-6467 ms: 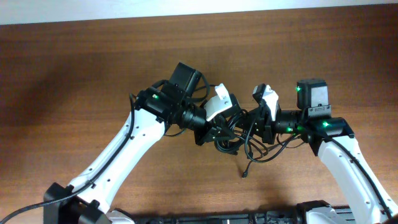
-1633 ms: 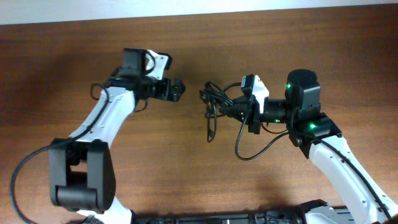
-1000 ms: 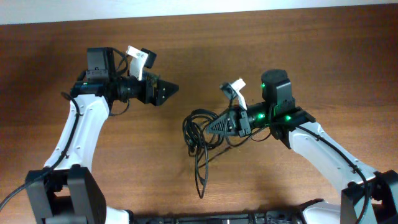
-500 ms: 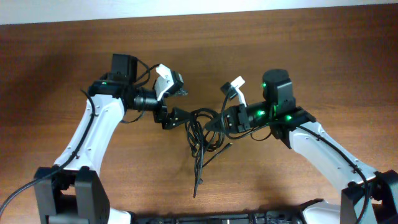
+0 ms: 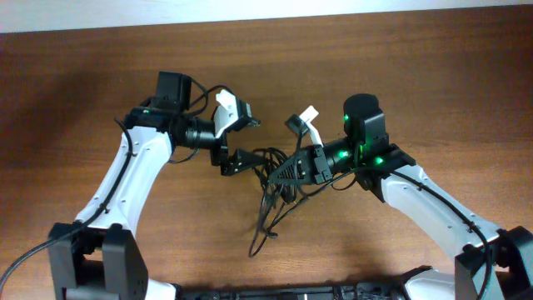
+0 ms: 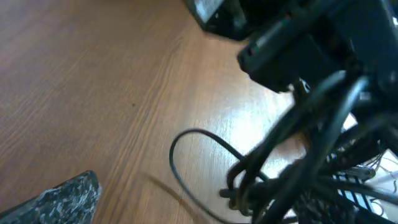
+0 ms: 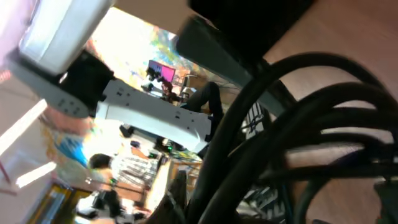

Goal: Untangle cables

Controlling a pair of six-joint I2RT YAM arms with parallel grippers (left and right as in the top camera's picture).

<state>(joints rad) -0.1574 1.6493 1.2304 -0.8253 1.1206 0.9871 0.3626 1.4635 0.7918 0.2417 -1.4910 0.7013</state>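
Right gripper [image 5: 285, 172] pressed shut, pinching cables [image 5: 268, 200] at tangle, mid-worktop [image 5: 433, 75]. I judge this anchors knot so loose tail trails toward near edge. Left gripper [image 5: 246, 157] spread wide, just beside tangle on its left, holding nothing, probably placed to take one loop. Strands overlap tightly, so singling out one cord looks hard.

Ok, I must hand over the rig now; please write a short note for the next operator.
Left pincer: open, empty, at the bundle's left side.
Right pincer: shut on the cables.
Cables: one tangled bundle, held by the right pincer; a loose end trails toward the near edge.
Done: none separated.
To do: take one strand with the left pincer, pull apart, lay each cable out alone.
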